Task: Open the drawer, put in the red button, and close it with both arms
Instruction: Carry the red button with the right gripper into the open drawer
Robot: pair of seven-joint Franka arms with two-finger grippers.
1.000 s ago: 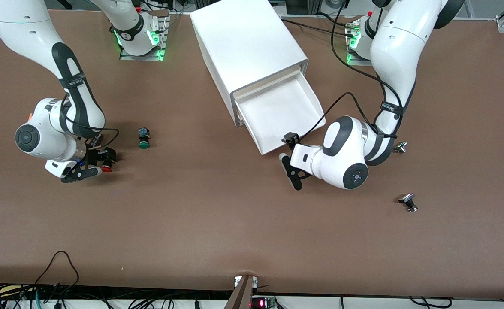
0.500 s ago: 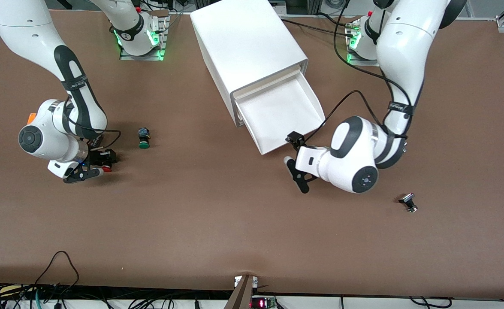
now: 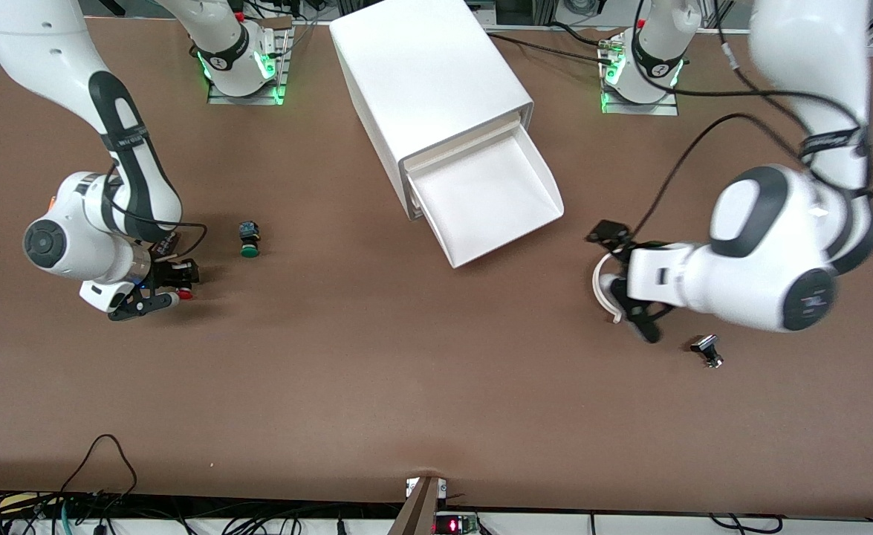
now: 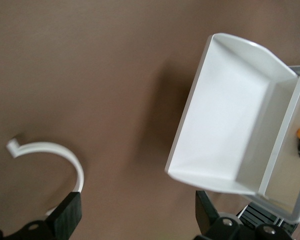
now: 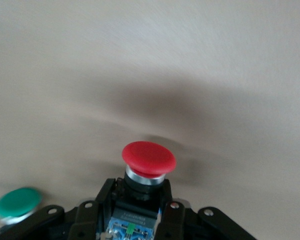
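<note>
Brown matte table (image 3: pixel 377 386) carries a white boxy cabinet (image 3: pixel 429 74) standing askew, its smooth plastic front turned toward the front camera and the left arm's end. From its lowest slot the drawer (image 3: pixel 492 204) is pulled out, a shallow glossy white tray with rounded corners, its long axis running out of the cabinet's front.

At the right arm's end, the right gripper (image 3: pixel 155 286) is low at the table with its black fingers (image 5: pixel 97 210) closed on the red button (image 5: pixel 148 162). The button lies on its side between them: its black-and-blue body sits back in the jaws and its domed red cap, ringed in metal, points out sideways, across the gripper's own line. Just beside that gripper, toward the cabinet, lies a green-capped button (image 3: pixel 249 238).

The left gripper (image 3: pixel 633 308) hangs over bare table, well apart from the drawer's front lip, toward the left arm's end. Its jaws stand wide apart, holding nothing, though a thin curved white plastic strip (image 4: pixel 57 155) lies on the table far below. Close by it on the table rests a small black-and-silver part (image 3: pixel 707 349).
</note>
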